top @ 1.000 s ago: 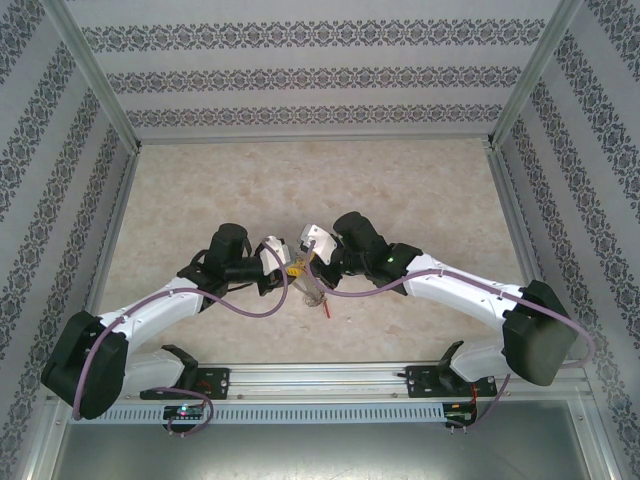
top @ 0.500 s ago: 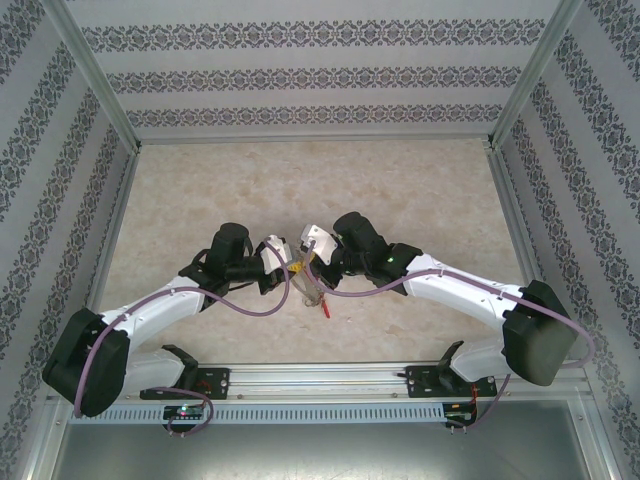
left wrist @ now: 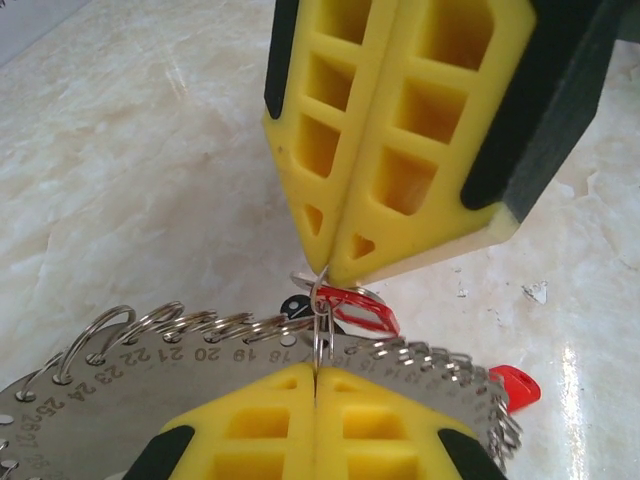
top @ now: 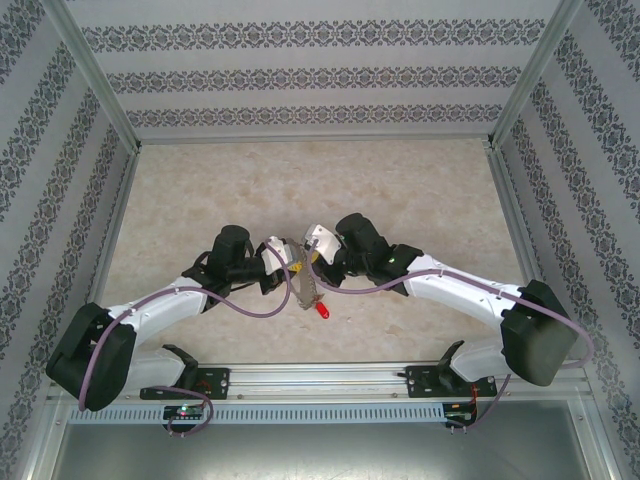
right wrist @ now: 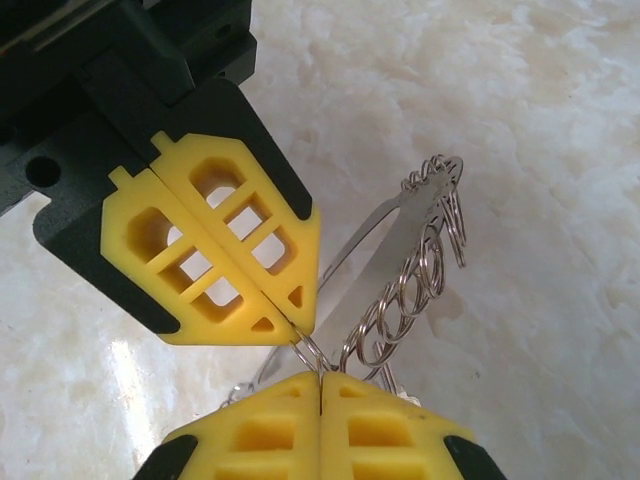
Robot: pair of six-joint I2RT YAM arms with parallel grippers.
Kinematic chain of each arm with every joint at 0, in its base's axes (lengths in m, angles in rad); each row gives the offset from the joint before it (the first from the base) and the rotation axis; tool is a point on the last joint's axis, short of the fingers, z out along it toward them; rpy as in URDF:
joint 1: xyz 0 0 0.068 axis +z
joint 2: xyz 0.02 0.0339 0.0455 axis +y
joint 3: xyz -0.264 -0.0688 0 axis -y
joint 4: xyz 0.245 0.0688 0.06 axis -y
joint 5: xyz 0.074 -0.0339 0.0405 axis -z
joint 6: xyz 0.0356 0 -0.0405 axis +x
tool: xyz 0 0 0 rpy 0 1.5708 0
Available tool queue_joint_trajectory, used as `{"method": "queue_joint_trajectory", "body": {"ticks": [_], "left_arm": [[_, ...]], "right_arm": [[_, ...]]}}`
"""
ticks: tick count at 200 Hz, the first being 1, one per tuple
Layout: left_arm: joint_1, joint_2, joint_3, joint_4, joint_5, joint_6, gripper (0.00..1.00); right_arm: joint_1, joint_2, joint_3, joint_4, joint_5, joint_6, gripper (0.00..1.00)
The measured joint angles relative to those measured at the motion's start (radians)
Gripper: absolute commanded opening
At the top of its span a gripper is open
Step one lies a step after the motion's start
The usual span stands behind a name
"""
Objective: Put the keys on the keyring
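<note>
The keyring [left wrist: 110,385], a flat grey numbered plate rimmed with small loops, hangs between both grippers just above the table. My left gripper [left wrist: 318,372] is shut on one upright loop of it. My right gripper [left wrist: 325,275] pinches the top of that same loop, tip to tip with the left. A red-tagged key [left wrist: 362,310] and a black key head [left wrist: 293,308] hang right behind this loop. A second red tag [left wrist: 516,386] shows farther right. From the right wrist, the keyring [right wrist: 400,215] is edge-on beside my shut right gripper [right wrist: 320,375] and the left gripper [right wrist: 292,330].
From above, both grippers meet at mid-table, left gripper [top: 289,265] and right gripper [top: 312,257], with the keyring [top: 309,290] and a red tag [top: 323,311] below them. Patterned walls and metal posts [top: 100,75] ring the marble tabletop [top: 400,180].
The keyring has swung round under the grippers, and the red tag now shows more plainly at its lower end. The left gripper has closed, the right gripper stayed shut, and they are still tip to tip.
</note>
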Motion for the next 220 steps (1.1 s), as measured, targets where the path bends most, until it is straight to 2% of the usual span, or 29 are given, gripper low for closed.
{"method": "queue_joint_trajectory", "body": {"ticks": [55,70,100,220], "left_arm": [[0.0,0.002,-0.022,0.051,-0.001,-0.006,0.0],[0.0,0.002,-0.027,0.063,-0.001,-0.006,0.14],[-0.001,0.002,-0.029,0.066,-0.001,-0.01,0.28],[-0.046,-0.008,-0.029,0.057,-0.037,-0.013,0.3]], "right_arm": [[-0.011,0.0,-0.001,0.0,-0.002,0.007,0.0],[-0.011,0.0,-0.001,0.0,-0.006,0.007,0.0],[-0.011,-0.011,-0.001,-0.002,-0.008,0.006,0.0],[-0.003,-0.02,0.0,-0.005,-0.008,0.006,0.0]]}}
